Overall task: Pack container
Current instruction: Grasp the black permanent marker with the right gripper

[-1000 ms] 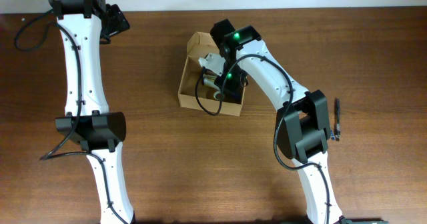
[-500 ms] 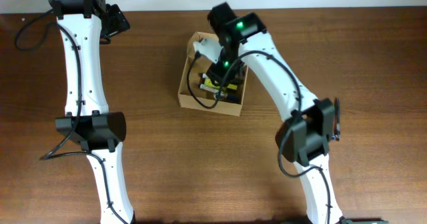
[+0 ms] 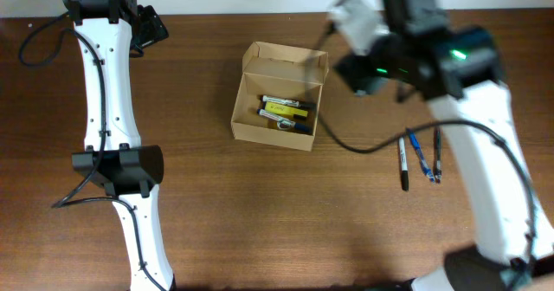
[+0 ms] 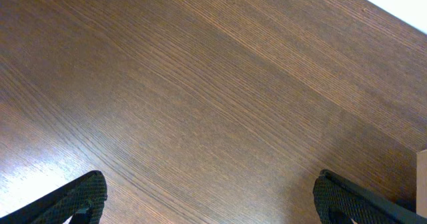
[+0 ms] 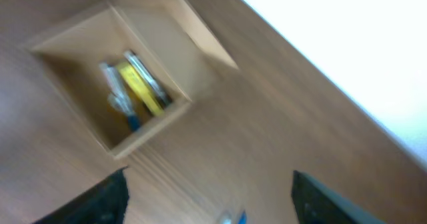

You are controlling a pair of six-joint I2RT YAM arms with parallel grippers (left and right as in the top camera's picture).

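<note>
The container is a small tan cardboard box in the middle of the table, its flap lid standing open at the back. Several pens and a yellow marker lie inside it. The right wrist view shows the box with the pens from a distance, blurred. My right gripper is open and empty, raised above the table to the right of the box. My left gripper is open and empty over bare wood at the far left back.
Three loose pens lie on the table at the right, under the right arm. A blue pen tip shows between the right fingers. The white table edge runs along the back.
My right gripper was down inside the box. It has lifted out and swung up and to the right, leaving the pens in the box. The left arm has not moved.
</note>
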